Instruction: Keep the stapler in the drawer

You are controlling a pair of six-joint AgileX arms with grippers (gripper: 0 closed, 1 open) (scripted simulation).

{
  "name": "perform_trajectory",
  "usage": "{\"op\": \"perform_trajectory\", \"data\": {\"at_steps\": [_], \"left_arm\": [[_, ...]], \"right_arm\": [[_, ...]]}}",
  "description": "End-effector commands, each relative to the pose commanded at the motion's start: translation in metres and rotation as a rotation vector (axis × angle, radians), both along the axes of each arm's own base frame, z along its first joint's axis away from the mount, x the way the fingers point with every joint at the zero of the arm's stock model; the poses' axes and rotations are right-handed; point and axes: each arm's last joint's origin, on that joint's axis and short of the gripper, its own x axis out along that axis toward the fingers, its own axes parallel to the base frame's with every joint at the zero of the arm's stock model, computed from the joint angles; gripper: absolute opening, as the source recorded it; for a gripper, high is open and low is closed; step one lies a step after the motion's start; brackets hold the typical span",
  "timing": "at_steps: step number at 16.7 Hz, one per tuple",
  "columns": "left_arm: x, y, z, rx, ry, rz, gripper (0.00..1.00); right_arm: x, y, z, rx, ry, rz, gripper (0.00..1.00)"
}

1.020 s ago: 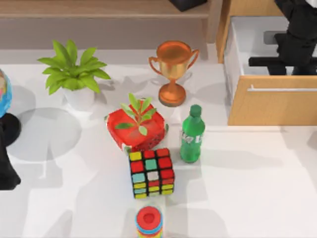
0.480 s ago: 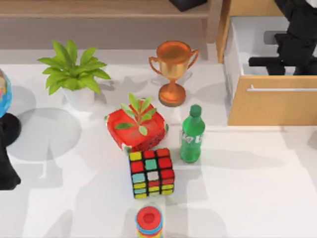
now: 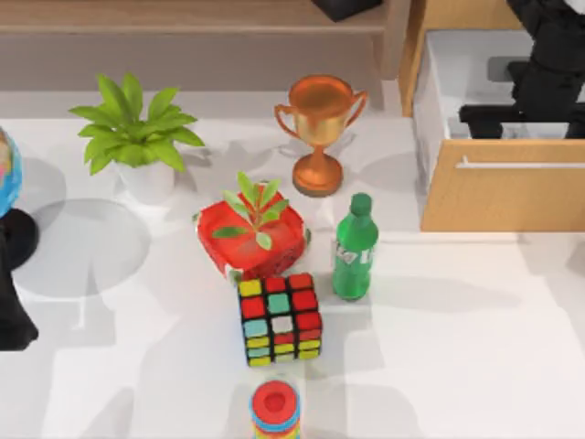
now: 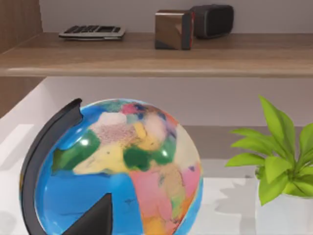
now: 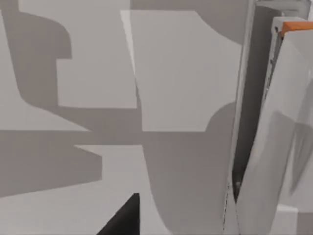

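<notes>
At the frame's upper right, the right gripper (image 3: 548, 101) hangs over the open drawer (image 3: 498, 192), inside its white walls; I cannot tell its finger spread. A grey patch there may be the stapler (image 3: 501, 69). The left arm (image 3: 14, 311) sits parked at the left edge.

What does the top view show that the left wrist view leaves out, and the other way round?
Top view's own: the open drawer with the right arm above it, the trophy, green bottle, Rubik's cube, red box, ring stack, and the parked left arm at the table's left edge.
Left wrist view's own: a keyboard, a brown box and a black speaker on a shelf.
Shared: the globe and the potted plant.
</notes>
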Motion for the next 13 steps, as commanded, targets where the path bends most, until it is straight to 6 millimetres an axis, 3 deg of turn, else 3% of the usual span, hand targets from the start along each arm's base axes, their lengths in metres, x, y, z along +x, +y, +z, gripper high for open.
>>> {"op": "perform_trajectory", "data": {"at_steps": [9, 13], "left_arm": [[0.000, 0.000, 0.000, 0.000, 0.000, 0.000, 1.00], [0.000, 0.000, 0.000, 0.000, 0.000, 0.000, 1.00]], "right_arm": [[-0.001, 0.001, 0.002, 0.001, -0.005, 0.006, 1.00], [-0.009, -0.001, 0.027, 0.017, -0.118, 0.070, 1.00]]}}
